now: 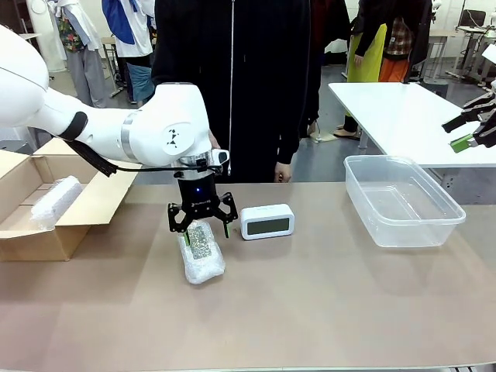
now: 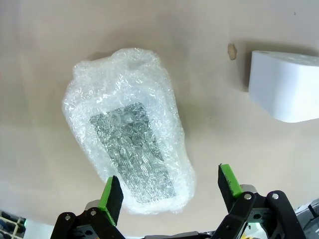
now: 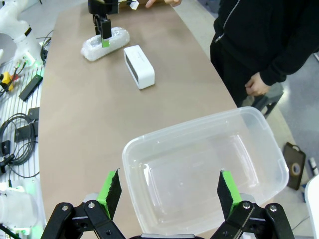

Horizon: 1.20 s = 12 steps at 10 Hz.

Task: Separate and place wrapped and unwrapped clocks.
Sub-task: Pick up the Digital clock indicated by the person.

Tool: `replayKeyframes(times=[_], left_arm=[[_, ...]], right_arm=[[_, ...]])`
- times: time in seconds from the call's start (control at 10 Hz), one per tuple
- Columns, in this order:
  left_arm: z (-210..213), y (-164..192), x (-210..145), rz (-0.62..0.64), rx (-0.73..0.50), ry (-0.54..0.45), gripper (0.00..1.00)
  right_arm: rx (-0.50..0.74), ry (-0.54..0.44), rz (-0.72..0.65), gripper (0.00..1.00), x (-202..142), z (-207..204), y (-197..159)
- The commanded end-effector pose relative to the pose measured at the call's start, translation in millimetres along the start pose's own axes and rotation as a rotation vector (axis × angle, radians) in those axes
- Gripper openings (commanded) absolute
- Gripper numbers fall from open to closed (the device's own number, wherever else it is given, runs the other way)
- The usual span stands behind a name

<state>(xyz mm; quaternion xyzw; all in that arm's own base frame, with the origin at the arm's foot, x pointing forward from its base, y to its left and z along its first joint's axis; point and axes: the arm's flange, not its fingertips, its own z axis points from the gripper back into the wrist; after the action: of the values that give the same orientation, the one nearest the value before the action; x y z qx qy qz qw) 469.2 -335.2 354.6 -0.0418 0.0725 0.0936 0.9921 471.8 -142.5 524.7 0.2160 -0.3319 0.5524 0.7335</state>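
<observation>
Partly hidden wrapped bundle (image 1: pixel 203 263) under left tool (image 1: pixel 205 235), right tool (image 1: pixel 463 132) cut off.

Legible text check, 3 views: 0 readable items.
Small black marks on the white wrist joint (image 1: pixel 172 138) of the left arm are too small to read; pale print on the black body of the left gripper (image 1: pixel 206 234), under its blue light, is blurred beyond reading; the grey screen of the bare white clock (image 1: pixel 266 222) shows no digits that can be made out.
</observation>
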Motion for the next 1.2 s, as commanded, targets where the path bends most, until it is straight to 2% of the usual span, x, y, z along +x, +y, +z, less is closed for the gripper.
replayKeyframes(times=[0.0,0.7,1.1], left_arm=[[-1.9,1.6,-4.4,0.029,0.011,0.017,1.00],[5.7,8.9,-10.0,0.063,0.042,-0.005,1.00],[-6.3,18.8,-13.1,0.091,0.038,0.018,1.00]], right_arm=[[0.003,-0.010,0.004,1.00,0.3,-1.1,-0.4],[0.003,-0.010,0.004,1.00,0.3,-1.1,-0.4],[0.003,-0.010,0.004,1.00,0.3,-1.1,-0.4]])
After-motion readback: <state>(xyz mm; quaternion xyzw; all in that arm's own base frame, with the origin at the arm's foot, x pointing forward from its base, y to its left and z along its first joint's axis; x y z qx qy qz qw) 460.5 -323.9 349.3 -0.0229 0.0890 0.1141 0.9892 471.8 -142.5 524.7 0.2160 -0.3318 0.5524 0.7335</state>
